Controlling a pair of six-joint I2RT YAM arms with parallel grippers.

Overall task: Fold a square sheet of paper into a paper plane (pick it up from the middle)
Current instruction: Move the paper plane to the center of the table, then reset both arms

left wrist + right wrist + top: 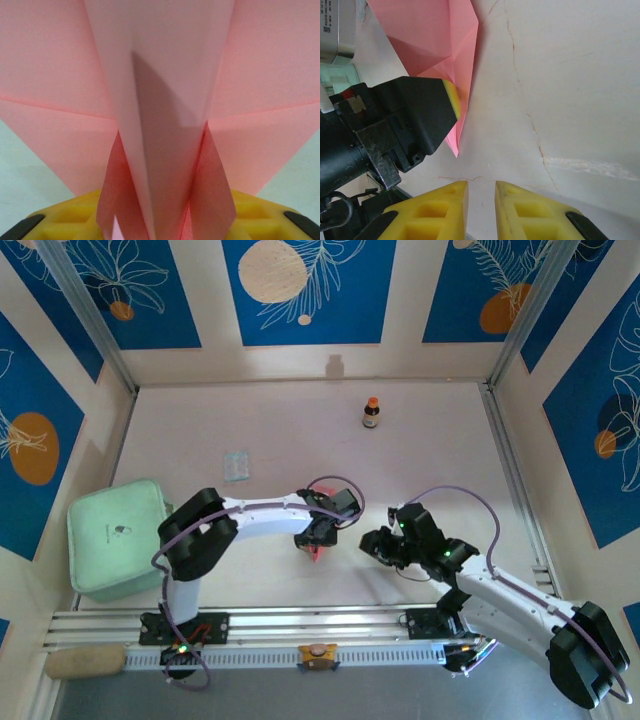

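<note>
The paper plane [165,100] is salmon-pink, with a centre keel and wings spreading to both sides. It stands between the yellow fingers of my left gripper [167,200], which is opening around its keel, whose folded layers fan apart a little. In the top view the plane [317,553] peeks out red under the left gripper [318,537], near the table's front middle. In the right wrist view its sharp tip [456,150] points down close to the table, beside the left gripper's black finger [420,110]. My right gripper [481,184] hovers just to the right of the plane, its jaws slightly apart and empty.
A small brown bottle [371,413] stands at the back. A pale bluish packet [236,464] lies left of centre. A mint-green box [115,537] sits at the left edge. The metal rail [320,625] runs along the front. A beige roll [85,662] lies at the front left.
</note>
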